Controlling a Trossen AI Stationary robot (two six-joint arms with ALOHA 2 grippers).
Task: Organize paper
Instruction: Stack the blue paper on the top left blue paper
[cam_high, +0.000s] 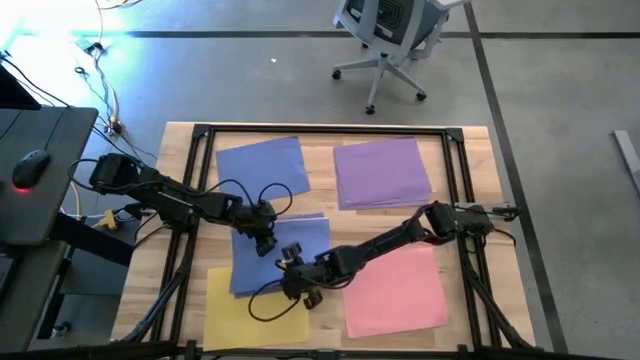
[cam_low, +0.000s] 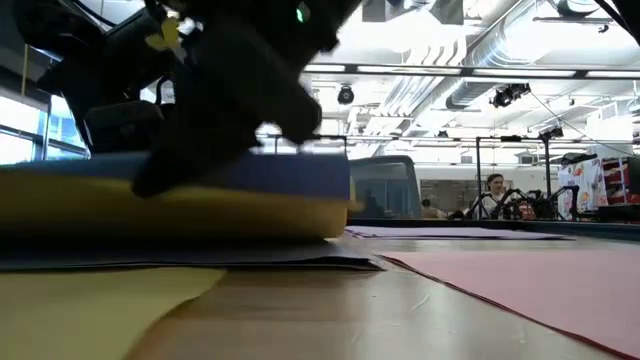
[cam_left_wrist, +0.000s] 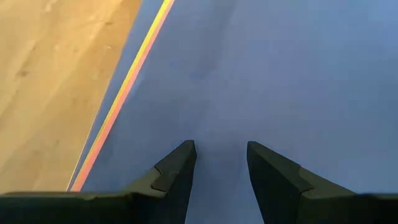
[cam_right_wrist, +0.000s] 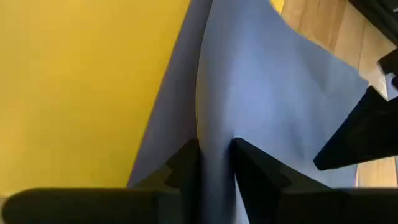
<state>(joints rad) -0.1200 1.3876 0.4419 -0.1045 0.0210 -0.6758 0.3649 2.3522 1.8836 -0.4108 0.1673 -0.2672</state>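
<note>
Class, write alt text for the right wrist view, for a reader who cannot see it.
The right hand pinches a raised fold of periwinkle blue paper between its two dark fingers. A yellow sheet lies beside the blue one, with the wooden table showing beyond.

Landmark: we place everything from the middle stack of paper (cam_high: 285, 250) on the table (cam_high: 480, 190).
Behind it: one stack (cam_high: 262, 165); another (cam_high: 380, 172) behind and right.
Right: a stack (cam_high: 395, 290).
In front: a sheet (cam_high: 235, 305), partly under it.
On it: left gripper (cam_high: 265, 243); right gripper (cam_high: 292, 265), at its front edge.
</note>
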